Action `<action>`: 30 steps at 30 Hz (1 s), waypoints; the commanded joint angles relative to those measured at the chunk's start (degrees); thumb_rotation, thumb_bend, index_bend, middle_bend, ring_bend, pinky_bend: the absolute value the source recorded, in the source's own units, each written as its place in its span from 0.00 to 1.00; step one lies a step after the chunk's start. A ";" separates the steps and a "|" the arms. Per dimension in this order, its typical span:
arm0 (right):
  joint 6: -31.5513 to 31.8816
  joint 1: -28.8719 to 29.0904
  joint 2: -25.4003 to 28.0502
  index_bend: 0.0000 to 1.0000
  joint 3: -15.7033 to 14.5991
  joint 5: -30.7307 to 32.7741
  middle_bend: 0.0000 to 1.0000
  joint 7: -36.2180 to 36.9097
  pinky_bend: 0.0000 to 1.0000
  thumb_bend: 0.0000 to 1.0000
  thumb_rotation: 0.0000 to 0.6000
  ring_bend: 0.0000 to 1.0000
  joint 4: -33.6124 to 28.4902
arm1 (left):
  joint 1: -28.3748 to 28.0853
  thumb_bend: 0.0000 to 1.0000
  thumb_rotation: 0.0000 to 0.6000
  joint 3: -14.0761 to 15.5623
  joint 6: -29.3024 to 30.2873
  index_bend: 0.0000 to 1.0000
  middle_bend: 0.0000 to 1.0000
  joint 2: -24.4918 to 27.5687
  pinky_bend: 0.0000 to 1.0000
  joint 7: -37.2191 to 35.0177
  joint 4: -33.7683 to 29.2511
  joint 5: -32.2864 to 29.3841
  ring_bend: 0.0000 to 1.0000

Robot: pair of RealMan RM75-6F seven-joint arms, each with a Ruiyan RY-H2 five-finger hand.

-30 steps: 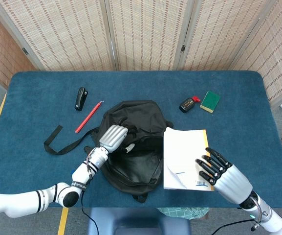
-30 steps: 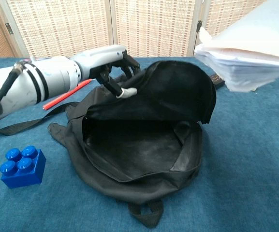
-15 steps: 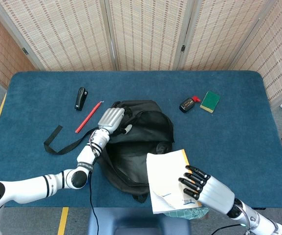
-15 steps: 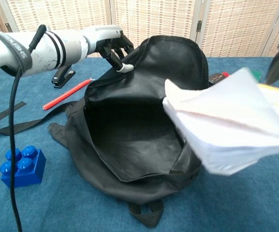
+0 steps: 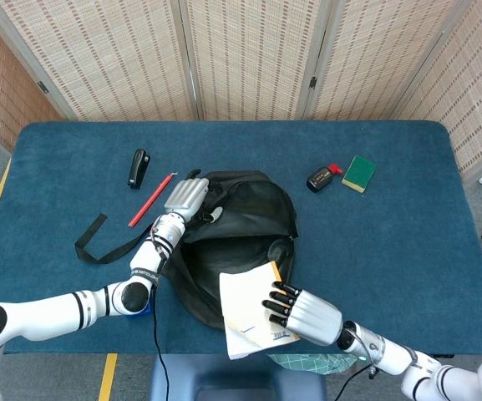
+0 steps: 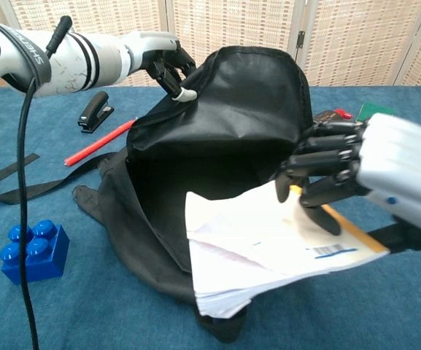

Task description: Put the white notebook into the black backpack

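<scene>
The black backpack lies mid-table with its mouth gaping toward the near edge. My left hand pinches the edge of the flap and holds the flap raised. My right hand grips the white notebook, fingers on top. The notebook is tilted, and its far corner sits at the lower lip of the bag's opening. Its pages fan slightly at the near edge.
A blue toy brick sits near the front left. A red pen and black stapler lie to the left of the left hand. A black strap trails left. A small black device and green pad lie far right.
My right hand has carried the notebook left and toward the bag's opening, lowering it to the mouth. The left hand has lifted the flap slightly higher and farther back.
</scene>
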 commanded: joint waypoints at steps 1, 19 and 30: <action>-0.99 3.26 -6.67 0.76 1.21 1.51 0.47 3.63 0.35 0.37 1.00 0.43 8.37 | -0.12 0.47 1.00 0.26 0.07 0.57 0.35 0.30 0.06 -0.37 -0.41 0.00 0.32; -4.83 11.67 -21.67 0.76 1.14 7.46 0.47 6.48 0.36 0.37 1.00 0.43 34.00 | -0.71 0.47 1.00 1.70 0.77 0.57 0.35 3.00 0.06 -2.14 -3.46 -0.48 0.30; -10.78 15.92 -25.63 0.76 0.75 11.80 0.47 2.57 0.36 0.37 1.00 0.44 42.41 | -0.71 0.47 1.00 2.50 0.81 0.56 0.34 4.57 0.06 -3.13 -5.00 -0.86 0.29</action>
